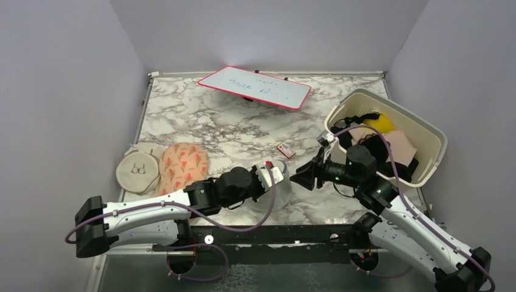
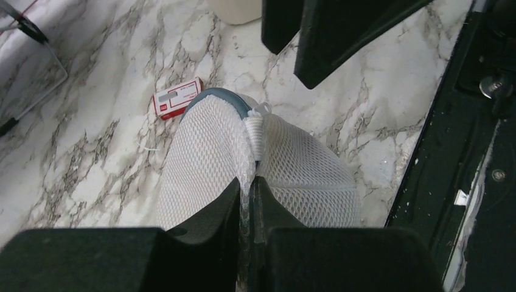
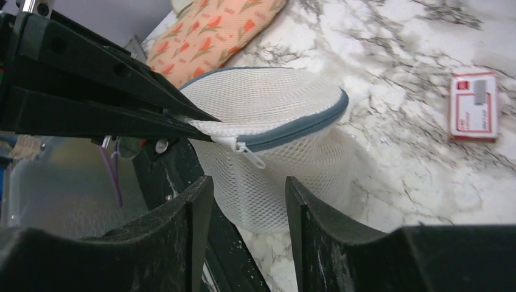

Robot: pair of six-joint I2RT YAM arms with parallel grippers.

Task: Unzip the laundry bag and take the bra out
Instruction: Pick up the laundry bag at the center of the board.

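**Workspace, top and wrist views.** The bag [image 1: 277,196] stands at 6 o'clock on the marble table [image 1: 201,115], at the near edge between the two arms. From above most of it is hidden under the left pincer [image 2: 246,182].

- **Bag:** the wrist views show a white mesh cylinder with grey-blue trim [image 3: 298,126]. The zipper is closed along the stretch that shows, and its far side is out of sight. The bra cannot be made out through the mesh.
- **Left pincer:** clenched on a pinched fold of mesh at the bag's rim.
- **Right pincer [image 3: 249,182]:** released, with its fingers apart in front of the bag's side wall. The zipper pull [image 3: 251,156] hangs just above the gap. Whether the fingers touch the mesh cannot be told.
- **3 o'clock:** a basket [image 1: 431,159] holds a black garment [image 1: 380,146] and a yellow piece [image 1: 381,121], both partly covered by the right arm.
- **12 o'clock:** a whiteboard [image 1: 255,88] bears blue handwriting, which is illegible.
- **Just beyond the bag:** a red-and-white box [image 1: 286,150] has print too small to read.
- **9 o'clock:** a beige pouch [image 1: 137,170] carries a drawn bra outline. Beside it lies an orange pouch [image 1: 182,167] with a flower print.
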